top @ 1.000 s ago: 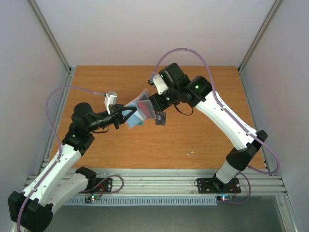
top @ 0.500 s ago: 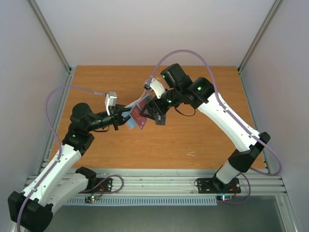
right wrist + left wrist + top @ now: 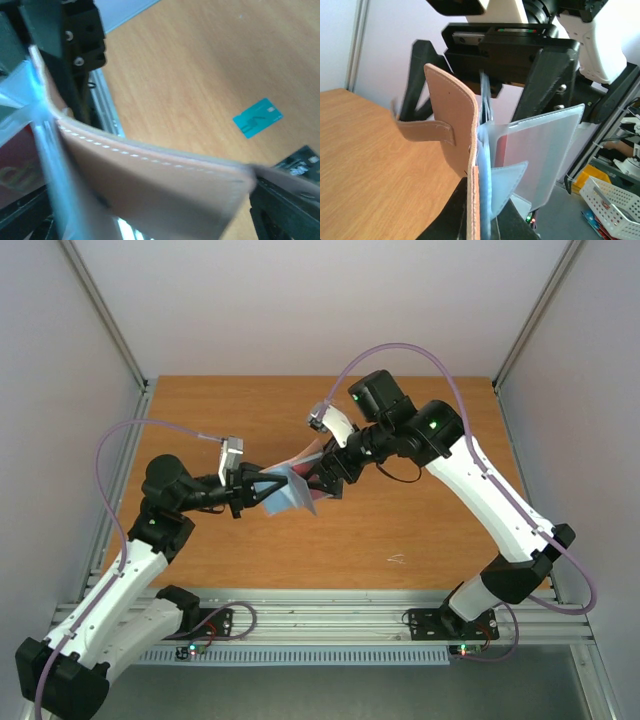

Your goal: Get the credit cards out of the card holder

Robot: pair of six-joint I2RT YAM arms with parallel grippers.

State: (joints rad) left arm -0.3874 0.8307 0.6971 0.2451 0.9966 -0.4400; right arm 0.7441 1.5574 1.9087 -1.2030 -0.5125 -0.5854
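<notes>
In the top view the holder [image 3: 290, 485] hangs mid-frame above the table [image 3: 430, 530], its far end lost among the right gripper's [image 3: 325, 477] fingers. The left gripper [image 3: 250, 488] is clenched on its near edge, fingers cut off at the bottom of the left wrist view. The right gripper's jaws are spread wide either side of the holder, released. A red card [image 3: 525, 150] shows dimly through a frosted sleeve [image 3: 555, 130]. The right wrist view is blurred. A teal card [image 3: 257, 117] lies on the wood at its right. Broad tabletop spreads across the middle in the top view.
</notes>
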